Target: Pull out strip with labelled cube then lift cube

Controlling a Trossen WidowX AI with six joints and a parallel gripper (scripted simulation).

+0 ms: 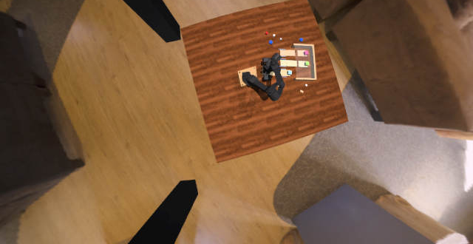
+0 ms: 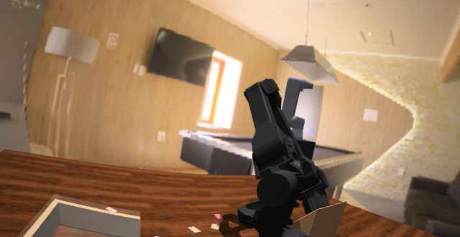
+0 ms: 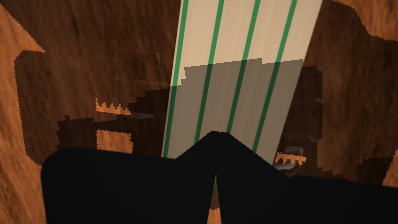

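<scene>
Three pale strips lie side by side. The top strip (image 1: 287, 52) and the middle strip (image 1: 288, 63) each show a gap, with the far part inside the frame bearing a magenta cube (image 1: 306, 52) and a green cube (image 1: 307, 63). The lower strip (image 1: 284, 72) (image 3: 245, 40) has green lengthwise lines and no visible break. Its far end carries a light-blue cube (image 1: 290, 72), outside the frame. No label is readable. My gripper (image 3: 218, 140) is shut and empty, fingertips over the lined strip; contact cannot be told. The arm hides part of this strip.
A low three-sided frame (image 1: 315, 63) (image 2: 97, 217) stands at the strips' far end. Blue discs (image 1: 270, 42) (image 1: 301, 39), a red bit (image 1: 267, 32) and white bits lie beyond the top strip. A pink block (image 2: 218, 217) and cream pieces (image 2: 194, 230) lie near the arm.
</scene>
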